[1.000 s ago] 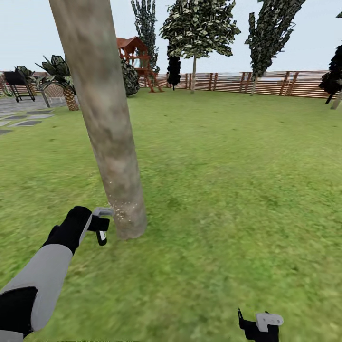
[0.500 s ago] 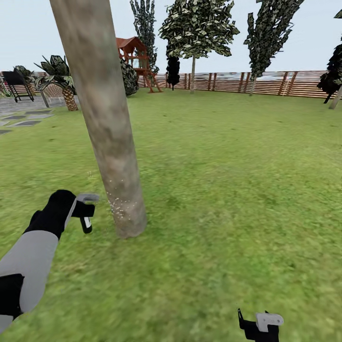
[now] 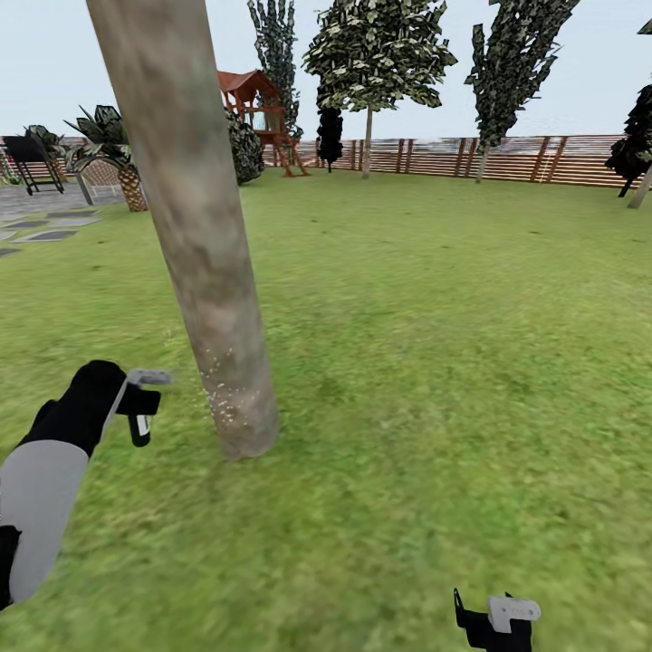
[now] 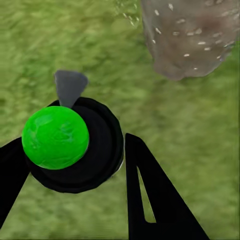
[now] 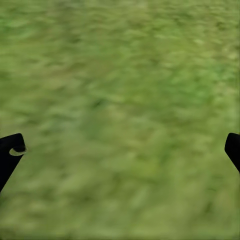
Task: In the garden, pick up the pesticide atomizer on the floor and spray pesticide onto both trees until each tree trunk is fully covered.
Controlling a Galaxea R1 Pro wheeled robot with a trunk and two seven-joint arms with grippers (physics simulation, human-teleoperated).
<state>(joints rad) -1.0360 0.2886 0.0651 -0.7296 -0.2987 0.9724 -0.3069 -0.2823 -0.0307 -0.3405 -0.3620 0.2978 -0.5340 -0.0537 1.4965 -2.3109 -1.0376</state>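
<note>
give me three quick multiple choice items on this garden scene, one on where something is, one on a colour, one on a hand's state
1. Where are the white flecks on the tree trunk?
A. near its base
B. high, by the leaves
C. on the fence

2. In the left wrist view, what colour is the round cap of the pesticide atomizer?
A. red
B. bright green
C. white

3. What state is the right hand in?
A. shut on the atomizer
B. shut on a branch
C. open, holding nothing

Answers:
1. A: the specks cluster low on the trunk, just above the grass.
2. B: a bright green ball sits on the dark body.
3. C: its fingertips stand far apart at the picture's edges, with grass between them.
</note>
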